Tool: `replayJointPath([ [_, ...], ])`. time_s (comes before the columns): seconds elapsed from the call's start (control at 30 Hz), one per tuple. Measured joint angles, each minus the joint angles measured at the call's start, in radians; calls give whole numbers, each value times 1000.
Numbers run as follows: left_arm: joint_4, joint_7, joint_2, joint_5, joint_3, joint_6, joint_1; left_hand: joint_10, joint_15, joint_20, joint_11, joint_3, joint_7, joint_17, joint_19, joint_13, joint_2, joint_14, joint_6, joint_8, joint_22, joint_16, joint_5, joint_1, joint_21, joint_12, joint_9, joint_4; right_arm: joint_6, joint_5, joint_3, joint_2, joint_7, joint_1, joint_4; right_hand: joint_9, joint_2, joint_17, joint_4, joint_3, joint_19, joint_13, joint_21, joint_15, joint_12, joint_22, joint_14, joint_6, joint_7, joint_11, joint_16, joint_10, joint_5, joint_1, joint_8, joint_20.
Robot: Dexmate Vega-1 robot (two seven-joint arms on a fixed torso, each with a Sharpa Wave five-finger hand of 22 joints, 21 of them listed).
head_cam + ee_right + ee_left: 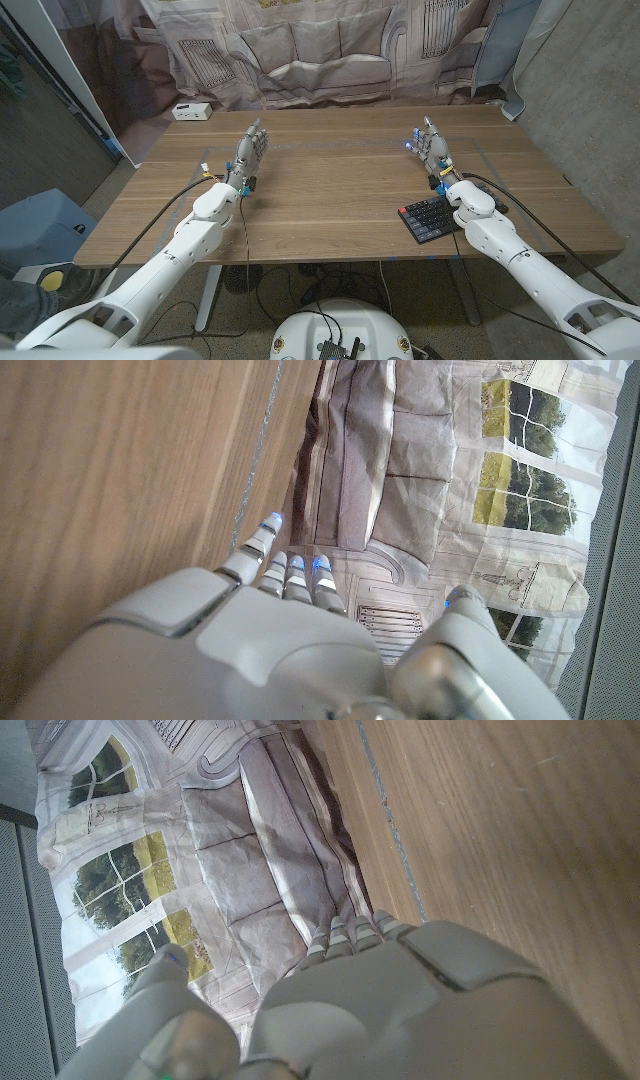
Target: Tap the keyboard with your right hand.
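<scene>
head view: a wooden surface point(330, 190) with both arms reaching in from the near corners. the right hand point(431, 146) stands over the right half of the surface, fingers extended away from the robot and slightly apart, holding nothing; small blue lights glow at its fingertips point(410, 141). the black keyboard point(428, 218) lies near the front right edge of the surface, set at an angle; the right forearm point(480, 215) passes over its right end, hiding that part, while the hand itself is well beyond the keyboard, toward the far side. whether the forearm touches the keys cannot be told. the left hand point(250, 152) stands over the left half of the surface, fingers likewise extended and slightly apart, holding nothing. a small white box point(191, 111) sits at the far left corner of the surface. a printed cloth point(330, 45) showing a sofa hangs behind the surface.

right wrist view: the palm side of the right hand point(250, 650), fingers straight with blue-lit tips, beside the wood grain and the printed cloth point(430, 470).

left wrist view: the palm side of the left hand point(400, 1010), fingers straight, with the wooden surface point(500, 840) and the cloth point(200, 860) beyond it.
</scene>
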Motion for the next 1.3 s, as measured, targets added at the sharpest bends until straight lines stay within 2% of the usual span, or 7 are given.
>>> replayJointPath([
  [0.3, -51, 24, 10, 17, -6, 4, 34, 50, 0, 2, -4, 4, 3, 0, 13, 0, 0, 43, 36, 8, 0, 11, 0, 0, 8, 12, 0, -4, 10, -8, 0, -5, -11, -10, -13, 0, 3, -2, 0, 0, 7, 0, 0, 5, 0, 0, 5, 11, 9, 5, 0, 6, 0, 3, 7, 3],
  [0.33, -57, 74, 11, 49, -8, -11, 38, 50, 0, 5, -4, 4, 3, 0, 16, 0, 0, 43, 37, 8, 0, 11, 0, 0, 8, 12, 0, -5, 13, -9, 2, -13, -11, -35, -44, 0, 5, -3, 0, 0, 9, 0, 0, 5, 0, 0, 5, 22, 7, 7, 0, 12, 0, 5, 11, 2],
  [0.47, -73, 84, 15, 58, -10, -19, 47, 56, -4, 1, 1, 1, -1, 0, 21, 0, 0, 47, 43, 8, 0, 11, 0, 0, 8, 19, 0, -7, 28, -10, 5, -16, -10, -42, -53, 0, 5, -3, -1, 1, 16, 0, 0, 3, 0, 0, 8, 37, 6, 7, 0, 15, 0, 5, 12, 5],
  [0.8, -81, 97, 9, 75, -6, -34, 48, 99, -2, -1, 5, -1, 9, 0, 78, 0, 2, 96, 88, 15, 0, 15, 0, 12, 20, 27, 0, -18, 67, -13, 23, -33, -2, -69, -78, 0, 5, -3, -3, 3, 39, 0, 0, 0, 0, 0, 32, 41, 9, 5, 4, 45, 0, 5, 11, 4],
  [1.0, -103, 97, 9, 75, 3, -34, 46, 133, 3, 2, 18, -6, 18, 0, 135, 0, 2, 141, 122, 15, 0, 22, 0, 12, 33, 33, 0, -23, 89, -4, 23, -33, 18, -69, -78, 0, 12, -3, -3, 3, 48, 0, 0, -1, 6, 0, 44, 49, 1, 5, 4, 60, 0, 12, 11, 6],
  [1.03, -110, 120, 9, 102, 4, -24, 48, 138, 4, 4, 16, -6, 17, 0, 136, 0, 2, 143, 129, 15, 0, 22, 0, 12, 33, 33, 0, -23, 92, -1, 47, -59, 24, -96, -94, 0, 12, -3, -3, 3, 50, 0, 0, 0, 6, 0, 48, 49, 1, 3, 4, 65, 0, 12, 11, 7],
  [1.3, -161, 162, 18, 139, 14, 9, 59, 150, 4, -2, 14, -6, 19, 0, 141, 0, 2, 154, 135, 15, 0, 22, 0, 12, 33, 33, 0, -31, 120, 35, 67, -80, 85, -109, -90, 0, 12, -3, -6, 6, 61, 1, 0, 7, 6, 0, 61, 59, -2, 3, 11, 83, 0, 12, 11, 7],
])
